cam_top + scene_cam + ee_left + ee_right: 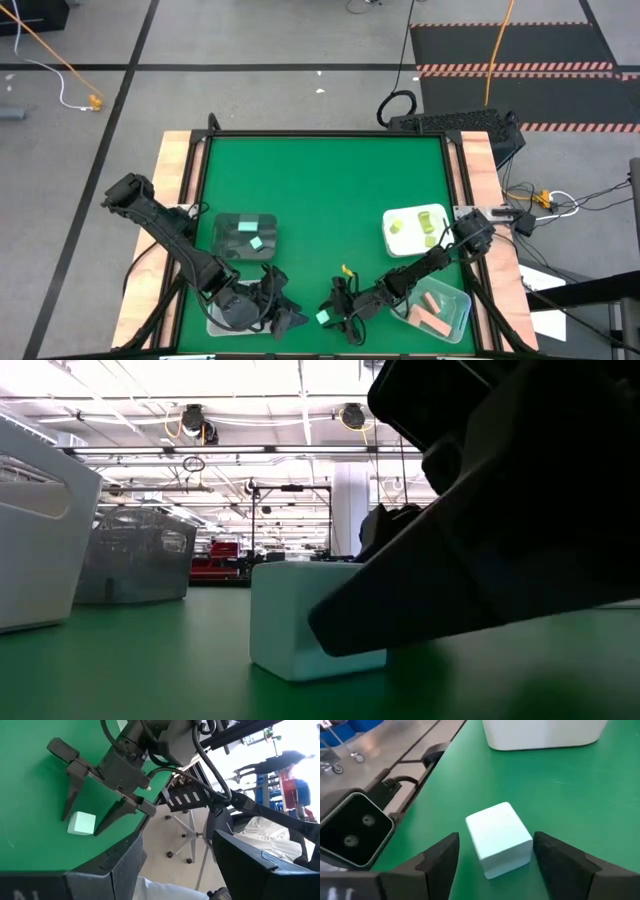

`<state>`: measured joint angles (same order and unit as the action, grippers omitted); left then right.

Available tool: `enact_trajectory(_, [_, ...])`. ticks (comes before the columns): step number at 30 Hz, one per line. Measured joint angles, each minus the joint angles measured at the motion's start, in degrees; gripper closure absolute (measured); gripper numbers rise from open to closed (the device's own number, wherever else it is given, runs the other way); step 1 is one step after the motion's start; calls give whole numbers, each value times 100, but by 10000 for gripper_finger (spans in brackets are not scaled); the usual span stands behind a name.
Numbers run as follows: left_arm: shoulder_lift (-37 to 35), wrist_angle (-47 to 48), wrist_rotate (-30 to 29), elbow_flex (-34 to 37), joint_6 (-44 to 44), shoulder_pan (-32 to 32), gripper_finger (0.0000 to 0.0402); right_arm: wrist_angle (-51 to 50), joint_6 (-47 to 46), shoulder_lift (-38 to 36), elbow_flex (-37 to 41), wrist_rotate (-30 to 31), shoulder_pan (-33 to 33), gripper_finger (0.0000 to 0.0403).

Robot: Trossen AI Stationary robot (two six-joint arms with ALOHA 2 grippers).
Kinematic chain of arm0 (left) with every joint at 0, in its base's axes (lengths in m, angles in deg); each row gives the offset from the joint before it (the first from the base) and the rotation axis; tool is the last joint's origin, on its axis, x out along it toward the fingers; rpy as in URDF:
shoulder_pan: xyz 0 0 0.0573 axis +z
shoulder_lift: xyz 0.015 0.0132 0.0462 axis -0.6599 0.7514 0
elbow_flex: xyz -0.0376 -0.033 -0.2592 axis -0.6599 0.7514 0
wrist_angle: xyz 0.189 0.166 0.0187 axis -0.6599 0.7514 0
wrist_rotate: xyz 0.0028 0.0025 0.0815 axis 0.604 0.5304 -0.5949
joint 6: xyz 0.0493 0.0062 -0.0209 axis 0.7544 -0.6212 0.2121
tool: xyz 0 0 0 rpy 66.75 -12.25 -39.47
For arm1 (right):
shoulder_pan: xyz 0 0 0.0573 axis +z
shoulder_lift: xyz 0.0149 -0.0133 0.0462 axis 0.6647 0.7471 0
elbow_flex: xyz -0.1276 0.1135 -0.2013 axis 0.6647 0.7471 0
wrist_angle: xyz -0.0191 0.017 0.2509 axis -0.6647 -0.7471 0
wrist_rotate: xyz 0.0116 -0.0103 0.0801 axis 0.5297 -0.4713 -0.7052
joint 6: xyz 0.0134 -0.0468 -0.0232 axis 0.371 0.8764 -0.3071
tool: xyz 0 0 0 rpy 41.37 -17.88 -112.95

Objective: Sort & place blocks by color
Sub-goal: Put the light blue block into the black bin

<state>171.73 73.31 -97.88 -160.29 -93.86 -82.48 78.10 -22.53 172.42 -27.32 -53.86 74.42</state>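
So the pale mint cube sits flat on the green table near its front edge, roughly mid-width, and it's square in the gap of the right gripper. The jaws are spread wide, one dark finger on each side of the cube with green showing between finger and block on one side only, so nothing is held yet. Being a cube, it has no long axis to worry about; its faces look a bit rotated relative to the fingers, so I'd guess the squeeze may twist it slightly as it closes. The right wrist view backs this up: the two fingers straddle the cube, tips down near the table. The left gripper is just beside it, raised high near the front edge, jaws apart and empty. Farther out, the dark tray already has mint blocks, the white tray has yellow-green ones, and the clear tray holds salmon ones. My call: the right arm closes, then lifts the cube to the left gripper to hand it over.
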Motion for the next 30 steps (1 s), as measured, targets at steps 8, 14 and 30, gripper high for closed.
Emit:
enact_trajectory(8, [0, 63, 4, 0, 46, 4, 160, 19, -183, 2, 2, 235, -11, 213])
enact_trajectory(14, [0, 59, 4, 0, 157, 4, 160, 54, -712, 0, 4, 304, -58, 288])
enact_trajectory(30, [0, 10, -444, 0, 482, 445, 160, -2015, 578, -1878, 15, 1275, -474, 288])
